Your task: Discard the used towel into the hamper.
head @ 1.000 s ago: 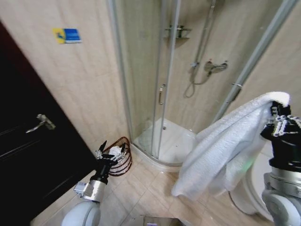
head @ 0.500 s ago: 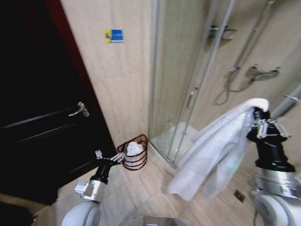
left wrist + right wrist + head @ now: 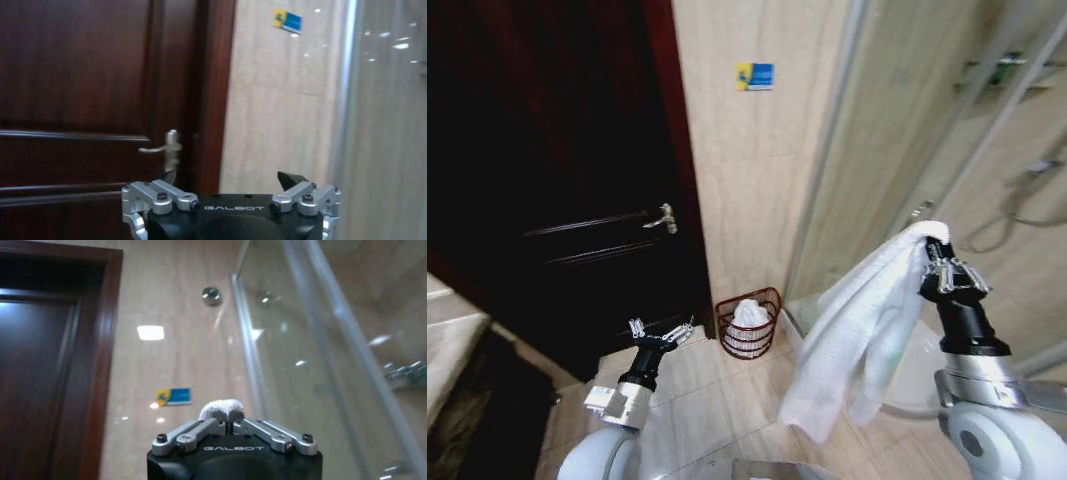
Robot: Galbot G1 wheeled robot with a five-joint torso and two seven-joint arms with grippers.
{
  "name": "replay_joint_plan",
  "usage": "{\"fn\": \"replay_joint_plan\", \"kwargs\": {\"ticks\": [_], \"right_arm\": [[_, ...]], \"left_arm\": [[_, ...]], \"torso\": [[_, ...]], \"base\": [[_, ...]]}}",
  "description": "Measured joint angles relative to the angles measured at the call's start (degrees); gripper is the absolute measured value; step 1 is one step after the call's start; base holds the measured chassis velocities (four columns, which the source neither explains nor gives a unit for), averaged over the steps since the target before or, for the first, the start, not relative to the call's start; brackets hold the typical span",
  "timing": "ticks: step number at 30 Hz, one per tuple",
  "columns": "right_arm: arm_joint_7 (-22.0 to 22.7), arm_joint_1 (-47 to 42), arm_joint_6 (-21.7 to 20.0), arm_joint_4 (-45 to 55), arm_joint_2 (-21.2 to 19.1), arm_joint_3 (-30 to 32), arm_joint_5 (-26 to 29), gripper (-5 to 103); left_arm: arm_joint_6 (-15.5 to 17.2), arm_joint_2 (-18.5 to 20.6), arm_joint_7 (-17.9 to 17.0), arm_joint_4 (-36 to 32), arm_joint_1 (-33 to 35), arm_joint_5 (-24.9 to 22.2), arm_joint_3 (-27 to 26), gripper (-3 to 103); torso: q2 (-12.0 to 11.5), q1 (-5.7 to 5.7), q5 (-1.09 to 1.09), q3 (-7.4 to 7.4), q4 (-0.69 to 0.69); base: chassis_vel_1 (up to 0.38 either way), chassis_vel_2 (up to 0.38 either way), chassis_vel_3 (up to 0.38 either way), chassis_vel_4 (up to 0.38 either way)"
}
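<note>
- Our whole head view has swung since a second ago: the shower stall that sat in the middle now slides off to the right, and the dark door (image 3: 557, 200) takes up the left. That is our camera turning, not the room's things moving.
- The hamper (image 3: 749, 323) now sits near the middle of our view, on the floor tiles at the foot of the beige wall, between the door frame and the shower glass (image 3: 877, 150). Something white already lies in it.
- Our right gripper (image 3: 937, 262) stays raised on the right, pinched shut on the towel (image 3: 857, 340), which hangs down in a long fold, well apart from the hamper.
- Our left gripper (image 3: 660, 335) waits low, spread open and empty, near the hamper.
- We judge the turn has lined us up; the towel is not yet over the hamper.
</note>
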Motion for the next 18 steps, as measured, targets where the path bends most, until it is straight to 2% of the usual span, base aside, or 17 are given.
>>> {"fn": "replay_joint_plan", "kwargs": {"ticks": [6,10,18], "right_arm": [[0.19,0.35,-0.91,0.01,-0.36,-0.28,0.13,1],[-1.28,0.23,-0.76,0.00,-0.44,-0.65,0.38,1],[-1.51,0.79,-0.04,0.00,-0.77,-1.39,-0.06,1]], "left_arm": [[0.00,0.00,0.00,0.00,0.00,0.00,0.00,99],[0.00,0.00,0.00,0.00,0.00,0.00,0.00,99],[0.00,0.00,0.00,0.00,0.00,0.00,0.00,99]], "torso": [[-0.01,-0.01,-0.01,0.00,0.03],[-0.01,-0.01,0.00,0.00,-0.02],[-0.01,-0.01,0.00,0.00,0.00]], "base": [[0.087,0.097,0.112,0.101],[0.016,0.008,0.006,0.013],[0.000,0.000,0.000,0.000]]}}
